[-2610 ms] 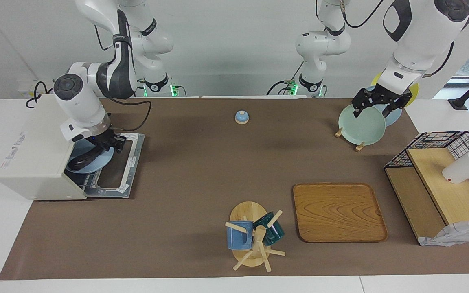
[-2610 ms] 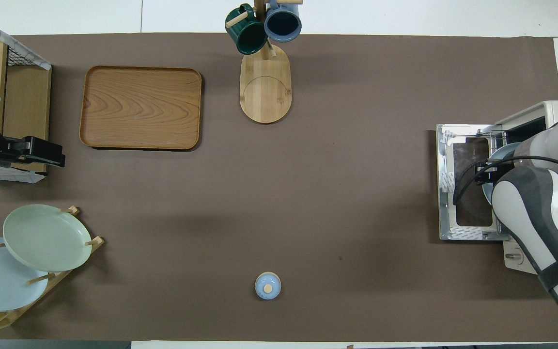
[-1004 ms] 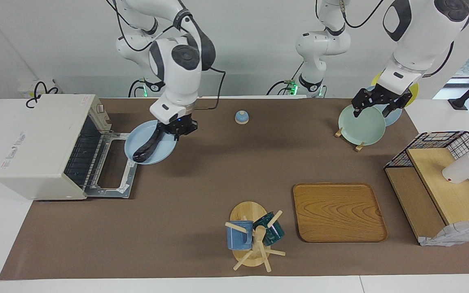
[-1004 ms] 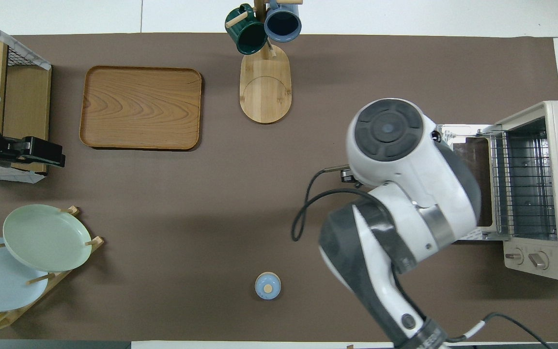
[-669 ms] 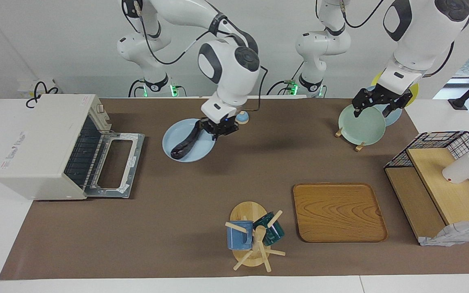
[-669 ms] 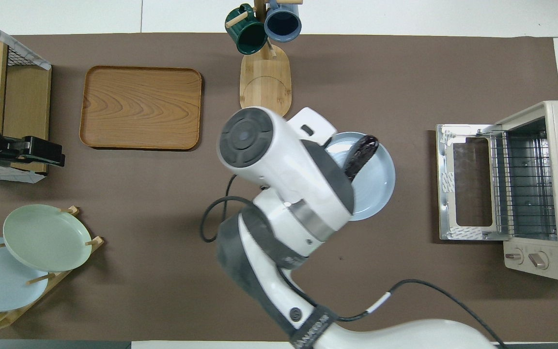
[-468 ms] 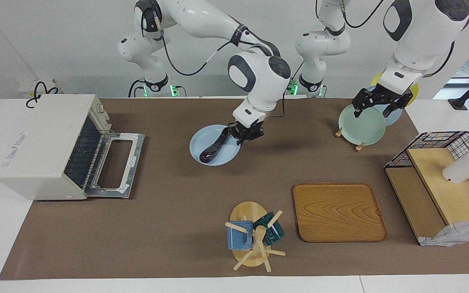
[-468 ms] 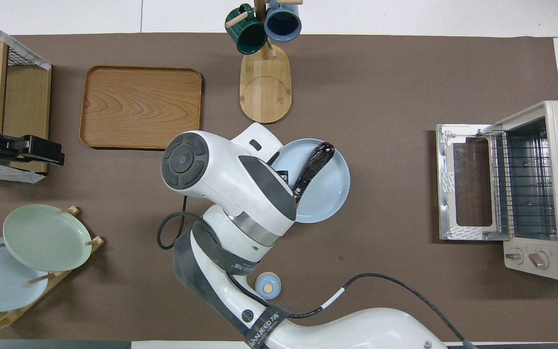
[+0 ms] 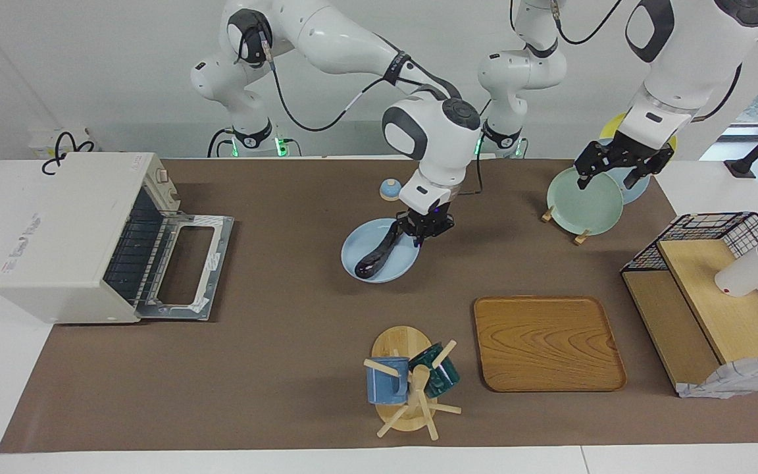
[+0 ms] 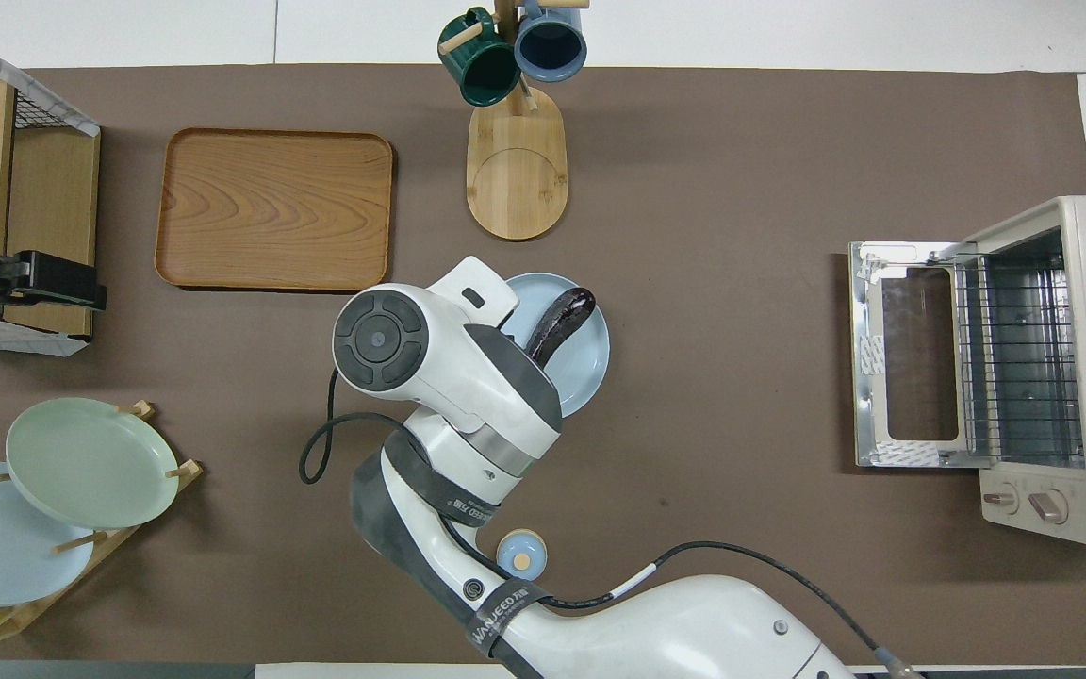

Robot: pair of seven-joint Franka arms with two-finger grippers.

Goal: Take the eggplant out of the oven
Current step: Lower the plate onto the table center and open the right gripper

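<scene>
Midway along the brown mat: right gripper clamped on the rim of a light blue plate, seemingly just above the mat rather than resting on it. Lying across that plate, the eggplant, dark and curved, one end up at the gripper. Well apart, at the right arm's end of the table, the oven with door dropped flat and wire rack bare. Over the wooden shelf by the wire basket, left gripper waiting, fingers spread.
</scene>
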